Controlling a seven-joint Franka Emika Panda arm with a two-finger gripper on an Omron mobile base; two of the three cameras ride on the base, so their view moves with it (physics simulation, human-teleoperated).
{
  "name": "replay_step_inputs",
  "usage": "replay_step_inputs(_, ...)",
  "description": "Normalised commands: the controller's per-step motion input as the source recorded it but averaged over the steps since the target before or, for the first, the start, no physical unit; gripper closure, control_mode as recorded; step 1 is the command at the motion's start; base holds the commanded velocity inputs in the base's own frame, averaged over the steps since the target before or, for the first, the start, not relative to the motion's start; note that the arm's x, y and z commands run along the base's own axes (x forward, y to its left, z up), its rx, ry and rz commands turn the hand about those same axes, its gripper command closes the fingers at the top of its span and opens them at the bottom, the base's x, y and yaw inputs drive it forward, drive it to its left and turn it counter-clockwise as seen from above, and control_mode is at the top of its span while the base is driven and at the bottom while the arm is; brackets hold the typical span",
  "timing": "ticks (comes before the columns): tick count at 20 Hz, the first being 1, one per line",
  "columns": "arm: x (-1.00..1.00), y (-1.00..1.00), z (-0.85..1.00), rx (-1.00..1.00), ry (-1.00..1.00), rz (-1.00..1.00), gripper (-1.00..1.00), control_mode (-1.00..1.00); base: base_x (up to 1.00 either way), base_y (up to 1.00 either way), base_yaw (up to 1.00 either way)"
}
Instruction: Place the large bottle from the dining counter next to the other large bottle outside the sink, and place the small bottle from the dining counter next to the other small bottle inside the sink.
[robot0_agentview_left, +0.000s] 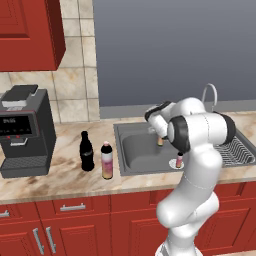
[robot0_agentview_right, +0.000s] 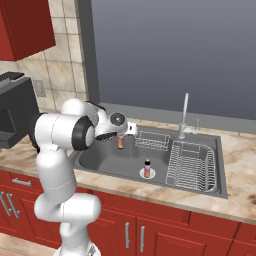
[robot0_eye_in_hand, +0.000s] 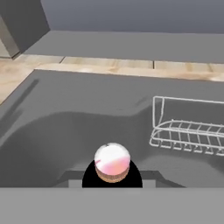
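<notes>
Small bottle (robot0_eye_in_hand: 112, 162) is hanging clamped between the closed fingers (robot0_agentview_right: 121, 138) over the sink (robot0_agentview_right: 100, 159); next, lowering beside its twin (robot0_agentview_right: 146, 168) ahead

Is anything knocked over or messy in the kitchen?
Nothing stands out. The two large bottles stand upright side by side on the counter. One small bottle stands upright in the sink, and the gripper holds another small bottle above the basin.
</notes>
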Motion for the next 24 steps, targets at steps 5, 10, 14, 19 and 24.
replay_step_inputs(5, -0.36, 0.0, -0.08, 0.0, -0.05, 0.1, 1.0, -1.0, 0.0, 0.0, 0.0)
replay_step_inputs(10, -0.25, 0.0, -0.06, -0.02, -0.05, 0.09, 1.0, -1.0, 0.0, 0.0, 0.0)
replay_step_inputs(14, -0.18, 0.0, -0.13, -0.06, -0.04, 0.08, 1.0, -1.0, 0.0, 0.0, 0.0)
replay_step_inputs(19, -0.01, 0.0, -0.2, -0.09, -0.03, 0.08, 1.0, -1.0, 0.0, 0.0, 0.0)
replay_step_inputs(24, 0.0, 0.0, -0.13, -0.04, -0.01, 0.05, 1.0, -1.0, 0.0, 0.0, 0.0)
